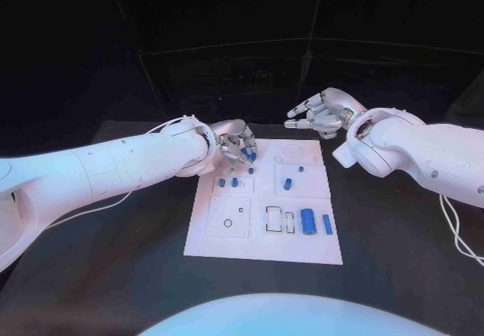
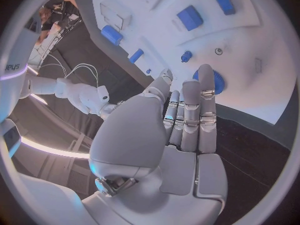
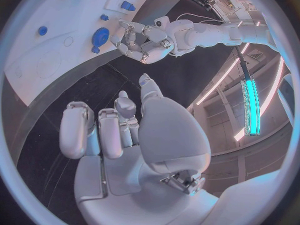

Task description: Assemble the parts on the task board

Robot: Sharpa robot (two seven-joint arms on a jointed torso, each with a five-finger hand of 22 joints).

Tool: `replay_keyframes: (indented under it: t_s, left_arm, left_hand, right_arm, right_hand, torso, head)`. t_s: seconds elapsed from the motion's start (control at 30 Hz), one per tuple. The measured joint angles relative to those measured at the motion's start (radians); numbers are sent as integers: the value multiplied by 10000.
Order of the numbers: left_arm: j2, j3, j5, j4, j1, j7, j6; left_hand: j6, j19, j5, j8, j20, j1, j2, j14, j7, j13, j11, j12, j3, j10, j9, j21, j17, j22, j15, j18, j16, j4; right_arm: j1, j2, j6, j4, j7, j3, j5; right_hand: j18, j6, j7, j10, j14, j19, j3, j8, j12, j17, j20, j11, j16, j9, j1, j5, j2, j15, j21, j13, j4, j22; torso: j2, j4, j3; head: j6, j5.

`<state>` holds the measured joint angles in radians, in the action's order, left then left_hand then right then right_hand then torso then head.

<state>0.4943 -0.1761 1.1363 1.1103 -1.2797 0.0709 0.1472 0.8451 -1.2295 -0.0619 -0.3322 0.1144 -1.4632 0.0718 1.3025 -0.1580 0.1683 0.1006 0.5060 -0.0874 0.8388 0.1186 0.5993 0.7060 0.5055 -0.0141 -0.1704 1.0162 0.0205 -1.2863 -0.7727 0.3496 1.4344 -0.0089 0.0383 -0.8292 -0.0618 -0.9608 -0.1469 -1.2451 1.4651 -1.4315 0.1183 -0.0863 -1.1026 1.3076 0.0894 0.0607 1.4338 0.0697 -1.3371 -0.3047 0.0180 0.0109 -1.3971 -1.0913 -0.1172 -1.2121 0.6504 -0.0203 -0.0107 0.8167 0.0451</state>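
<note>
The left hand [image 1: 234, 142], fingers extended together, hovers just over a round blue disc part [image 2: 215, 80] at the far-left corner of the flat white rectangular task board [image 1: 264, 246]; the right hand [image 1: 321, 112] hovers loosely curled, holding nothing.

A black table [image 1: 121, 280] carries everything. The white task board [image 1: 267, 241] lies flat on its middle, a long plate running away from the robot

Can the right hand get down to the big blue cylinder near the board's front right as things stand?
Probably yes: the right hand hovers open beyond the task board, and nothing covers the big blue cylinder.
</note>
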Motion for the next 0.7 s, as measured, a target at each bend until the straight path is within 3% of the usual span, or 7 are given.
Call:
replay_keyframes:
  t_s: [0.03, 0.27, 0.4, 0.63, 0.7]
  left_arm:
    - [-59, 0, 223, -78, 11, 2, -24]
    - [-436, 0, 1474, -447, 57, -77, -300]
    - [-599, 0, 1910, -592, 88, -165, -490]
    - [-737, 4, 2387, -677, 146, -239, -775]
    - [-749, 4, 2506, -663, 169, -245, -848]
  left_hand:
    - [83, -188, 0, 80, -19, 107, 25, 313, 19, -105, -27, -36, 2, 52, -63, 123, 634, 63, 19, -1, 574, -58]
    - [343, -789, 0, 373, -79, 253, 59, 1124, 24, -504, -37, -228, -24, 71, -283, 581, 2325, 360, 52, 0, 2069, -197]
    - [563, -1183, 0, 460, -108, 345, 41, 1433, 30, -680, -60, -281, -72, 266, -365, 1469, 3156, 1273, 83, -1, 2732, -293]
    - [968, -1436, 0, 524, -162, 446, -56, 1558, 153, -896, -115, -385, -153, 604, -433, 2450, 3604, 2326, 139, 0, 3131, -429]
    - [1066, -1542, 0, 568, -163, 446, -56, 1558, 167, -940, -143, -418, -193, 749, -444, 2714, 3678, 2619, 139, 162, 3199, -469]
  right_arm:
    - [0, 2, -1, 0, 1, 0, -2]
    - [0, 19, -3, -11, 2, 0, -13]
    - [0, 41, -3, -23, 4, 0, -19]
    - [0, 62, -3, -38, 8, 0, -25]
    - [0, 62, -3, -39, 8, 0, -26]
  right_hand:
    - [-1, 0, 0, 0, 0, 0, 0, 0, 0, 0, 0, 0, 0, 0, 0, 0, 0, 0, 0, 0, 0, 0]
    - [0, 0, 0, 0, 0, 0, 0, 0, 0, 0, 0, 0, 0, 0, 0, 0, 0, 0, 0, 0, 0, 0]
    - [0, 0, 0, 0, 0, 0, 0, 0, 0, -1, 0, 0, 0, 0, 0, 0, 0, 0, 0, -1, 0, -1]
    - [-1, 0, 0, 0, 0, 0, 0, 0, 0, -1, 0, 0, 0, 0, 0, 0, 0, 0, 0, -1, 0, 0]
    - [-1, 0, 0, 0, 0, 0, 0, 0, 0, -2, 0, 0, 0, 0, 0, 0, 0, 0, 0, -1, 0, -1]
  torso:
    - [0, 0, 0]
    - [-2, -2, -3]
    - [-2, -2, -3]
    - [0, 0, -3]
    - [0, 0, -3]
  head:
    - [-1, -4]
    - [5, -47]
    - [-10, -63]
    - [11, -73]
    - [20, -84]
